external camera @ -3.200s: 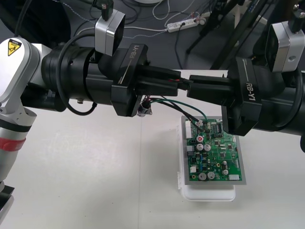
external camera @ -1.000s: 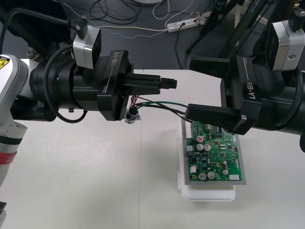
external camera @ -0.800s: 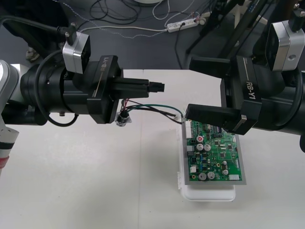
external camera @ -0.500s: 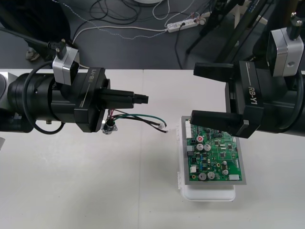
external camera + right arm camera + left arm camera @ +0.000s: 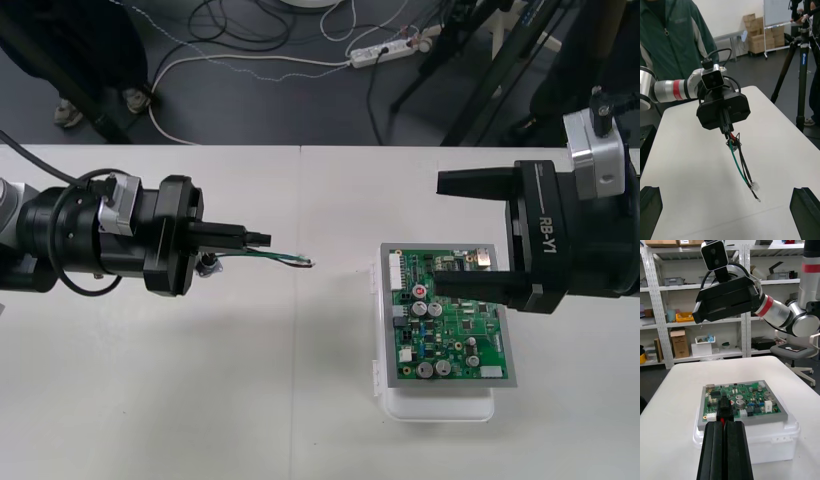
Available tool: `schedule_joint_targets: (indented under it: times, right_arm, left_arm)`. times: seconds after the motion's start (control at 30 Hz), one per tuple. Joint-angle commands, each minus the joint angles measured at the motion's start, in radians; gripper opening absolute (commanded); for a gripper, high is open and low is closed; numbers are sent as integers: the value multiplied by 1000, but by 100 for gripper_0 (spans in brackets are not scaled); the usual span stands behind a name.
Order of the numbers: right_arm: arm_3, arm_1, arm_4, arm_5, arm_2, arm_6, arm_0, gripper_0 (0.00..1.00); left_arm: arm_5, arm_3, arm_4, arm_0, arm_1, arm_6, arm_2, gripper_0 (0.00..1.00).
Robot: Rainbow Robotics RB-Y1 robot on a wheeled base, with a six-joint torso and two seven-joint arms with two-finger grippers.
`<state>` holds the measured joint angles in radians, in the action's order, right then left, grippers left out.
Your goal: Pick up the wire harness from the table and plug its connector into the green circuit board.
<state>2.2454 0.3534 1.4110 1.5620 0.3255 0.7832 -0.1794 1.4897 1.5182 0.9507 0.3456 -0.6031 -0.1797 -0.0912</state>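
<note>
At middle left of the front view, the left hand (image 5: pixel 262 238) is closed tight on the wire harness (image 5: pixel 285 258). Its wires run rightward to a loose connector end (image 5: pixel 308 264), seemingly just off the worktop (image 5: pixel 200 380) and well short of the green circuit board (image 5: pixel 455 325) at lower right. At the right, the right hand (image 5: pixel 438 234) is spread wide and empty, one finger over the board's upper end.

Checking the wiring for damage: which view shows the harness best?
Right wrist view: the wire harness trails whole from the left tool. Front view shows thin wires past that tool; left wrist view, just a black connector and a bit of red wire at its fingertips.
</note>
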Motion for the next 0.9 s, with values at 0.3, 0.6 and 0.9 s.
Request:
schedule_joint_targets:
  times: [0.3, 0.6, 0.9]
  right_arm:
    - [20, 59, 60, 9, 66, -94, 127, 100]
    - [20, 127, 126, 9, 63, -237, 213, 100]
    - [19, 176, 269, 9, 64, -366, 274, 100]
  left_arm:
    - [81, -187, -7, -8, -32, -35, -42, 0]
    - [81, -266, -10, -7, -30, -159, -119, 0]
    - [81, -372, -9, 7, 31, -288, -174, 0]
